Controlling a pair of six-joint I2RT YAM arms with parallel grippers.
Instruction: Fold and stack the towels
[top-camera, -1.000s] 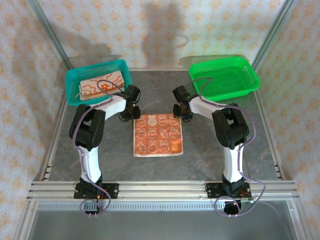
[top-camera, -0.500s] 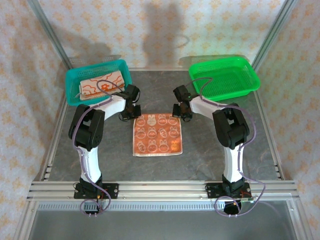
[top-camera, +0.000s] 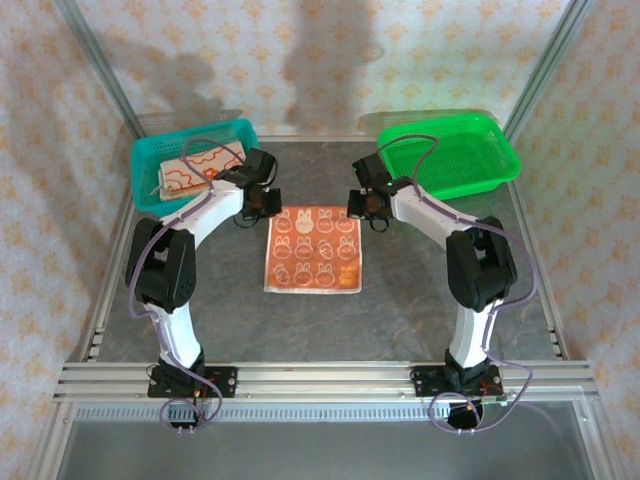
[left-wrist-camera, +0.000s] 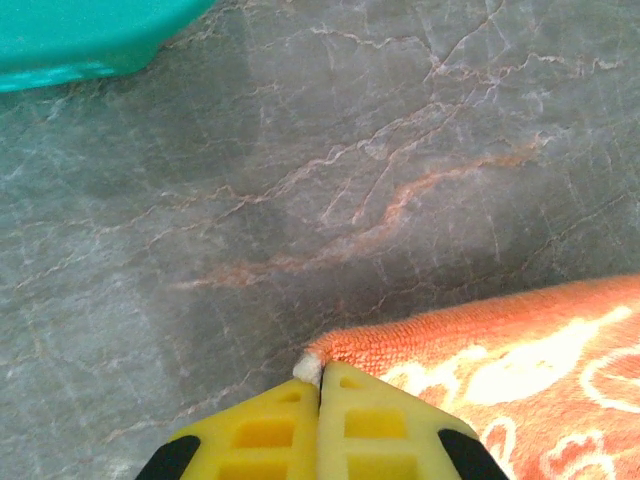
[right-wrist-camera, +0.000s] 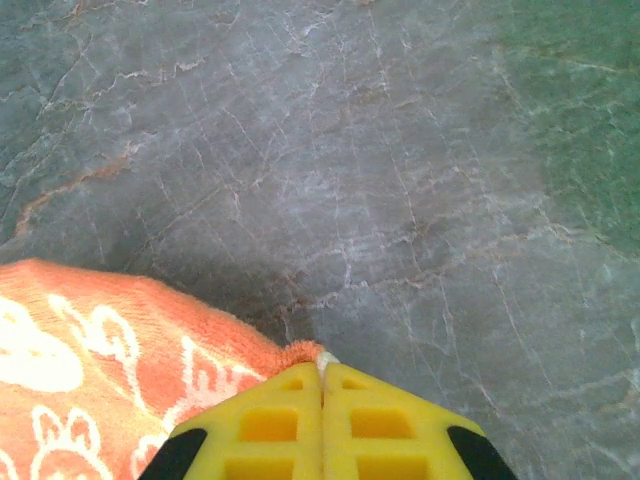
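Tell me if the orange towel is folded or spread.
Spread. The towel is open with its far edge lifted, its whole bunny grid showing; the left end effector and right end effector pinch its far corners.

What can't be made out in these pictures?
Top view: basket towel in the teal basket, too small to read its print.
Wrist views: orange towel cut off by the frame edges.
Wrist views: corners pinched by the left gripper and right gripper, hidden between the shut fingers.

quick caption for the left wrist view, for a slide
Left gripper pinched shut on a corner of the orange towel on the grey marbled table, teal basket edge at upper left.
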